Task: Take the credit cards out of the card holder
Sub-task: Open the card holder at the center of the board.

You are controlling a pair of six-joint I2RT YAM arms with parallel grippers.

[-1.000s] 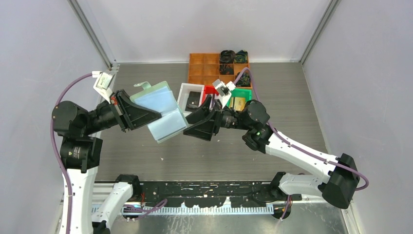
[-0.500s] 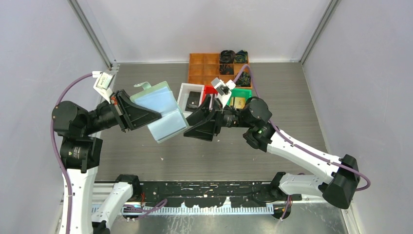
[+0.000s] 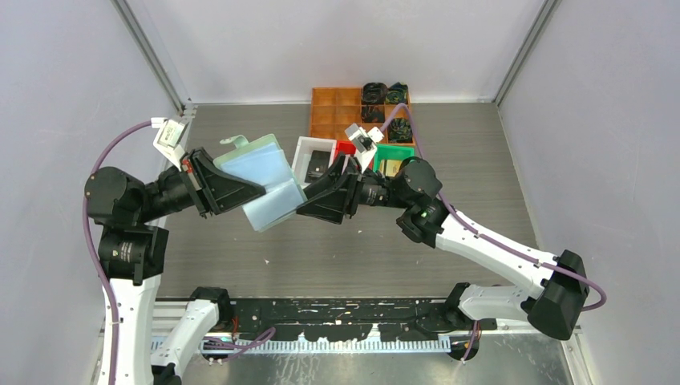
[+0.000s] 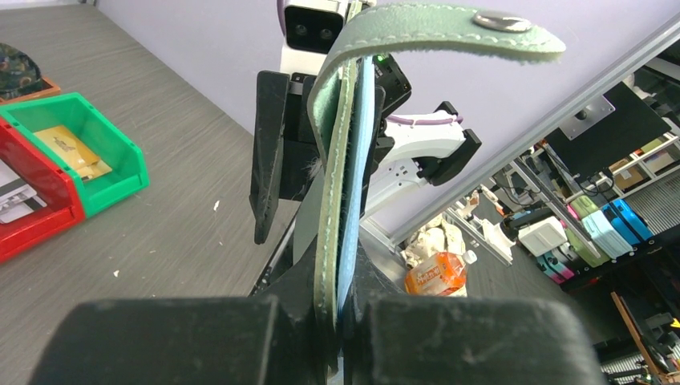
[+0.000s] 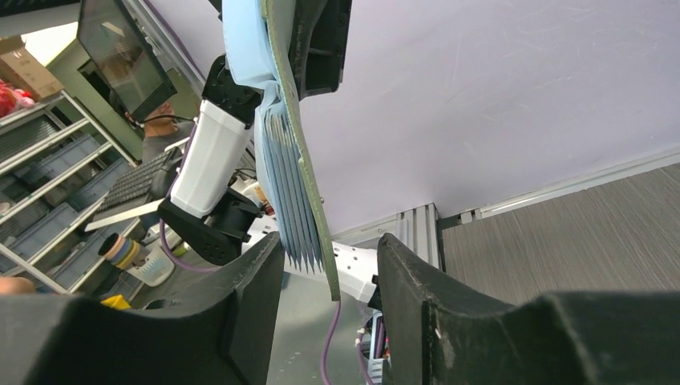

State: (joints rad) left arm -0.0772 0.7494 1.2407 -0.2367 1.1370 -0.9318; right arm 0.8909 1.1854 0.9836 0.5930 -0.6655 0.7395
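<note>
My left gripper (image 3: 255, 191) is shut on the card holder (image 3: 265, 178) and holds it open in the air, pale green cover with light blue pockets. In the left wrist view the holder (image 4: 346, 160) runs edge-on out of the jaws (image 4: 350, 309). My right gripper (image 3: 305, 210) is open at the holder's lower right corner. In the right wrist view the fanned pocket edges (image 5: 290, 200) hang between its fingertips (image 5: 329, 261). No card shows in the pockets. A black card (image 3: 318, 164) lies in the white bin, a gold card (image 3: 392, 169) in the green bin.
The white bin (image 3: 302, 152), red bin (image 3: 346, 147) and green bin (image 3: 401, 151) stand side by side behind the grippers. The orange compartment tray (image 3: 337, 108) with dark fabric bundles (image 3: 374, 93) is at the back. The left wrist view shows the green bin (image 4: 120, 152) and red bin (image 4: 40, 228).
My right gripper has partly closed at the holder's lower right corner. The left gripper and the holder have stayed in place.
</note>
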